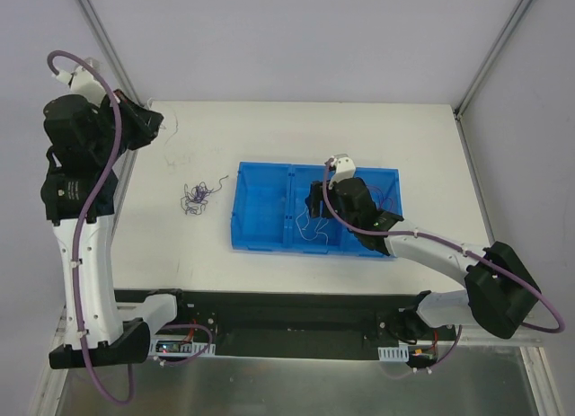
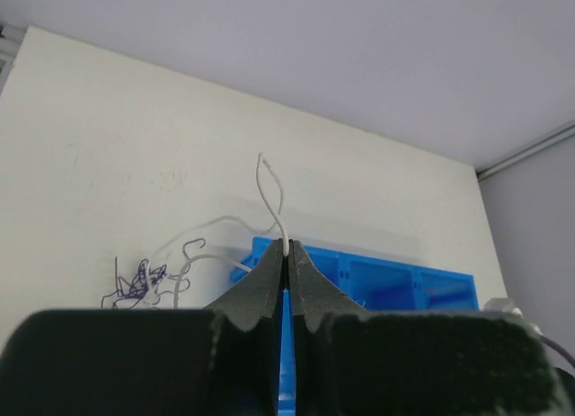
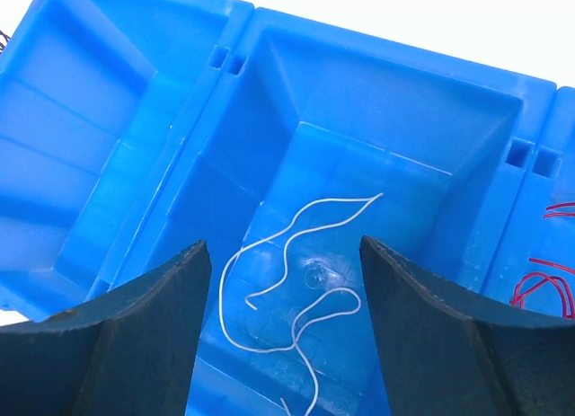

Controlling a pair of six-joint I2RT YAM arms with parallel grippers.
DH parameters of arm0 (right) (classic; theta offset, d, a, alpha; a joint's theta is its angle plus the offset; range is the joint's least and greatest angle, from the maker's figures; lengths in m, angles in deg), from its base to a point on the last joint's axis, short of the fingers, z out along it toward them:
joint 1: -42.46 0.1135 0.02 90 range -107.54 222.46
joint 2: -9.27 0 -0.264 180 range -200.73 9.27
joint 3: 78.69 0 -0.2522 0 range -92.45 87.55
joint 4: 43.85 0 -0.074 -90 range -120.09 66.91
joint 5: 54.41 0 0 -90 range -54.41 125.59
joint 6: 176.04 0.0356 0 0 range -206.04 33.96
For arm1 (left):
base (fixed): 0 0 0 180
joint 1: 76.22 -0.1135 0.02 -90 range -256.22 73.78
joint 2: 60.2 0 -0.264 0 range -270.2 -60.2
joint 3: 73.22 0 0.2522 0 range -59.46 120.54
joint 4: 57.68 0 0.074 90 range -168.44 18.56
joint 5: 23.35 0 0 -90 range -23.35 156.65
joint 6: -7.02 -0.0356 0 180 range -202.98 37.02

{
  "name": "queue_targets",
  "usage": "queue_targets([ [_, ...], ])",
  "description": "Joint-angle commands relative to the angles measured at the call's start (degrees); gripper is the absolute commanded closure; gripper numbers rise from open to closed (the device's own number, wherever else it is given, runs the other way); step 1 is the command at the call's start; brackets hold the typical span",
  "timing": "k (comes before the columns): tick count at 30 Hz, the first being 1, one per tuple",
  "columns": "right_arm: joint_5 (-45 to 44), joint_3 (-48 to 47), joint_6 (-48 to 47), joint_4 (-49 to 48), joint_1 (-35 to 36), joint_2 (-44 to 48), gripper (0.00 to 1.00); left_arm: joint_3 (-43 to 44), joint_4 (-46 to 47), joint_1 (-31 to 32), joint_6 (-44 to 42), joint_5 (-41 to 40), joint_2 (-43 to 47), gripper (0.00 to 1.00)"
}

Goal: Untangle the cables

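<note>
Action upper left: left gripper (image 1: 154,124) clenched on a thin white wire (image 2: 269,187); right gripper (image 3: 283,245) spread wide over a curly white wire (image 3: 296,223) in the middle bin of the blue plastic tray (image 3: 126,119).

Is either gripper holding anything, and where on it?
Left gripper pinches a white cable partway along, a long loop trailing past its tips. Right gripper is open, holding nothing.

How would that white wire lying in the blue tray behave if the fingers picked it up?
Probably floppy: the white wire lies in loose curls on the blue tray floor. Likely very light, being hair-thin. It might slip or snag between the wide-open fingers.
</note>
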Motion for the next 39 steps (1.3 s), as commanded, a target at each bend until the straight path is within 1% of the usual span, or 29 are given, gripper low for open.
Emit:
queue_targets([
  [1,-1.6,-0.4,-1.9,-3.0,0.2,0.6,0.30,5.5,0.3,-0.6,4.8,4.4,1.7,1.00],
  [2,-2.0,-0.1,-1.9,-3.2,0.2,1.2,0.30,5.9,0.5,-0.6,5.9,6.9,1.9,1.00],
  [4,-2.6,1.1,-1.9,-4.2,0.3,2.5,0.30,6.1,1.5,-0.6,8.3,14.6,2.3,1.00],
  [6,-1.4,2.9,-2.4,-6.7,0.2,4.5,0.29,5.6,2.9,-0.6,10.5,21.1,2.8,1.00],
  [8,3.4,5.2,-2.7,-11.6,0.2,6.4,0.29,4.8,3.9,-0.6,11.8,25.8,3.3,1.00],
  [11,12.2,6.8,-5.4,-19.1,0.3,7.3,0.25,2.7,5.5,-0.5,13.2,30.5,4.5,1.00],
  [12,16.6,5.2,-5.9,-19.5,0.3,6.7,0.25,2.0,5.9,-0.5,13.7,32.0,4.9,1.00],
  [14,19.8,1.0,-6.5,-17.0,0.5,4.8,0.25,-0.3,7.8,-0.5,14.8,33.9,6.0,1.00],
  [17,23.8,-8.0,-5.8,-15.0,1.2,2.0,0.24,-3.2,11.7,-0.5,16.1,35.0,7.5,1.00],
  [19,27.4,-12.4,-4.0,-17.6,2.0,0.0,0.24,-3.5,13.5,-0.5,16.2,34.7,7.9,1.00],
  [21,32.1,-18.0,-1.2,-21.4,2.7,-4.4,0.23,-3.1,14.1,-0.5,16.0,33.9,8.0,1.00],
  [23,34.0,-24.8,0.7,-21.8,4.1,-8.5,0.22,-3.3,14.8,-0.5,16.1,32.1,8.5,1.00],
  [26,32.4,-34.4,1.1,-21.8,7.1,-14.2,0.22,-3.2,15.7,-0.5,16.0,30.5,9.1,1.00],
  [29,27.1,-41.3,6.9,-23.2,9.0,-19.8,0.25,-2.0,15.7,-0.4,14.9,30.1,8.6,1.00],
  [31,26.8,-42.4,10.6,-26.5,9.3,-22.1,0.28,-1.2,15.7,-0.5,14.3,30.5,7.9,1.00],
  [32,27.6,-41.8,11.1,-28.5,9.6,-22.7,0.29,-1.0,15.7,-0.5,14.2,30.5,7.6,1.00],
  [34,28.5,-40.0,11.0,-29.1,9.9,-22.9,0.32,-0.8,15.7,-0.5,14.4,30.7,7.2,1.00],
  [36,28.6,-38.9,11.3,-27.4,9.9,-22.1,0.36,-0.8,15.7,-0.5,14.6,30.8,6.6,1.00],
  [37,28.5,-38.8,11.3,-25.9,9.9,-21.6,0.36,-0.7,15.7,-0.5,14.7,31.1,6.4,1.00],
  [39,29.8,-41.7,11.1,-19.4,9.7,-21.3,0.36,-0.1,15.7,-0.4,14.6,32.1,5.7,1.00],
])
